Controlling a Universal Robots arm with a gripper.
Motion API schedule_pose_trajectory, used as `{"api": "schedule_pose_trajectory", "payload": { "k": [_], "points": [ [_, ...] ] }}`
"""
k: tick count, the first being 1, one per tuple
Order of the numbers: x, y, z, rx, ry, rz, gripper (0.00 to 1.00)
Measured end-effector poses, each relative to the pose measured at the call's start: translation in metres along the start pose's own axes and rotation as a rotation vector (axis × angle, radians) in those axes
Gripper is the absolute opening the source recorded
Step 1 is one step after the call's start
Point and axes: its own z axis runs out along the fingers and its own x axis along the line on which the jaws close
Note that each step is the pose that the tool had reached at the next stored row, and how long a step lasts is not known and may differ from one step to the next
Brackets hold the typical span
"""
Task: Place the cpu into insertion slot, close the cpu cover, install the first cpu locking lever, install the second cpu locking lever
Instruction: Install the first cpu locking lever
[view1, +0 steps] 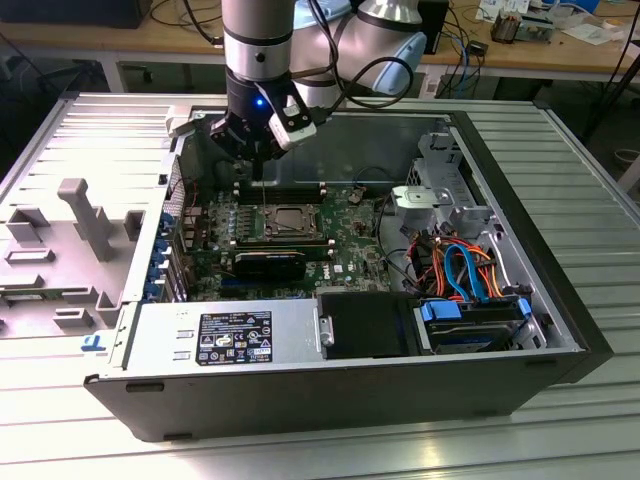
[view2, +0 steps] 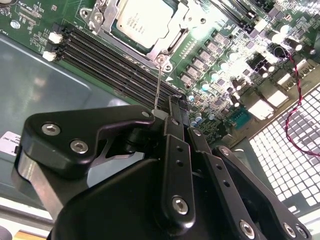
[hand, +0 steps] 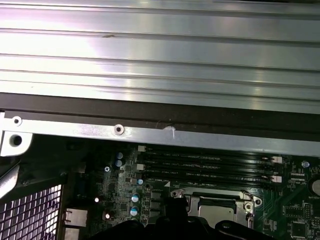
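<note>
Gripper housing sits closest to the lens in the second wrist view, black and bolted. Its fingers are clenched together at the tips. A thin wire lever rises from a corner of the socket, and its free end lies against the fingertip side. Whether the lever is clamped or merely touched cannot be determined.

In the exterior view the gripper hangs from the arm over the far side of the open case, just beyond the slot.

The cpu is seated in the slot, silvery top facing up. The cover lies flat around it as a metal frame, with the chip showing through the cut-out centre.

Four dark memory slots run alongside the socket, between it and the far case wall.

The socket sits on the green board, which carries rows of small capacitors. A red-and-black twisted wire crosses the board beside a perforated panel.

In the exterior view:
- A black heatsink lies just near of the socket.
- A grey power unit occupies the near edge of the case, toward the exterior view's left.
- Orange and blue cables run toward a drive at the exterior view's right.
- The case rests on a ribbed metal table.
- A grey fixture stands on the table at the exterior view's left, well apart from the socket.
</note>
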Motion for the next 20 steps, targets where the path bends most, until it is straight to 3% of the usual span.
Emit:
{"api": "schedule_pose_trajectory", "payload": {
  "k": [20],
  "points": [
    [-0.0065, -0.0005, 0.0003, -0.0001, 0.0003, 0.000, 0.11]
  ]
}}
